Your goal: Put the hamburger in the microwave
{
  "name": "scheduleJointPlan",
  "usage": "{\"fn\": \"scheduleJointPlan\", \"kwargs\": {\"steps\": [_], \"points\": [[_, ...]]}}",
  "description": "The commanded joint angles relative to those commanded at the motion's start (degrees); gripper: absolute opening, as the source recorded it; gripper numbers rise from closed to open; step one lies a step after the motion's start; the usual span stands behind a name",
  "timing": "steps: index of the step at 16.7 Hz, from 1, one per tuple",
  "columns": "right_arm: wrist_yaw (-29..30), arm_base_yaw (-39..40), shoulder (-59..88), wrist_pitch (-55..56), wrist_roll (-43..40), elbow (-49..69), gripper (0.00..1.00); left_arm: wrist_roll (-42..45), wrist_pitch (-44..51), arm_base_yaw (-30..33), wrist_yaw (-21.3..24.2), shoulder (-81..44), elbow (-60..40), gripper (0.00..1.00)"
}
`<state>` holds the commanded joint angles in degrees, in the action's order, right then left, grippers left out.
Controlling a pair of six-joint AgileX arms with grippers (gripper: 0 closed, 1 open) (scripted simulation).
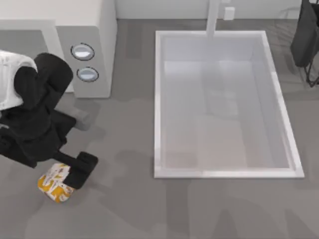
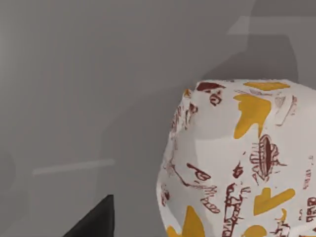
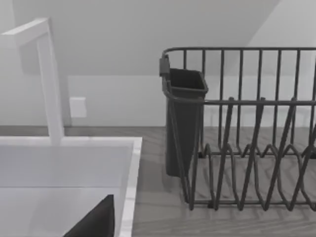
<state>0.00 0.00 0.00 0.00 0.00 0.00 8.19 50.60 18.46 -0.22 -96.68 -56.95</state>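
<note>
Top view, hamburger: the hamburger (image 1: 54,183) lies on the worktop (image 1: 124,209) near its front left corner, wrapped in white paper with yellow patches.
Top view, left hand: the left hand (image 1: 75,172) is right at the hamburger, one dark finger lying over its right side; whether it is spread or pinching the bundle cannot be told.
Top view, microwave: the microwave (image 1: 94,45) stands at the back left corner, two round dials on its side panel.
Top view, sink: the white sink (image 1: 158,99) fills the worktop's right half.
Top view, right arm: out of view.
Left wrist view: the hamburger (image 2: 242,163) looms close, on grey worktop.
Right wrist view: a dark dish rack (image 3: 247,128) stands beside the sink's rim (image 3: 131,187).
</note>
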Motion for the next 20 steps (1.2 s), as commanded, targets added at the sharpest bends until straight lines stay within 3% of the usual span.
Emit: {"fn": "scheduleJointPlan", "kwargs": {"steps": [6, 11, 20], "points": [[0.00, 0.00, 0.00, 0.00, 0.00, 0.00, 1.00, 0.16, -14.00, -0.04, 0.01, -6.96, 6.56, 1.00], [0.00, 0.00, 0.00, 0.00, 0.00, 0.00, 1.00, 0.19, -15.03, -0.03, 0.02, -7.67, 7.15, 1.00], [0.00, 0.00, 0.00, 0.00, 0.00, 0.00, 1.00, 0.19, -15.03, -0.03, 0.02, -7.67, 7.15, 0.32]]}}
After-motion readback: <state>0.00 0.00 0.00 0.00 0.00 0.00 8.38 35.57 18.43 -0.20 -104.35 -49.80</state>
